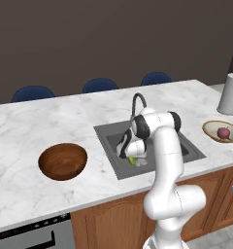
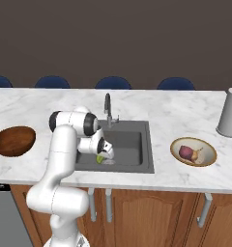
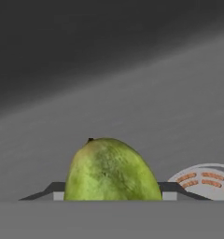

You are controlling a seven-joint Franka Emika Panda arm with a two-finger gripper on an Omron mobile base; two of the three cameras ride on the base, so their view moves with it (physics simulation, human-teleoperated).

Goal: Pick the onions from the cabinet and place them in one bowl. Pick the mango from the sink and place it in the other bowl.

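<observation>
The arm reaches down into the sink (image 1: 111, 135), where you see the gripper (image 3: 113, 197) from the base views, and the hand view shows its fingertips (image 3: 58, 193) pressed against both sides of the mango (image 3: 111, 170), gripping it. The fruit's lower part is cut off. Beside it, the drain (image 3: 205, 182) is only partly visible.

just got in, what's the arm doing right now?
The gripper is down in the sink, shut on the mango near the drain. The tan bowl on the counter holds the onions. The dark wooden bowl on the other side of the sink has nothing in it, so the mango presumably goes there next.
</observation>
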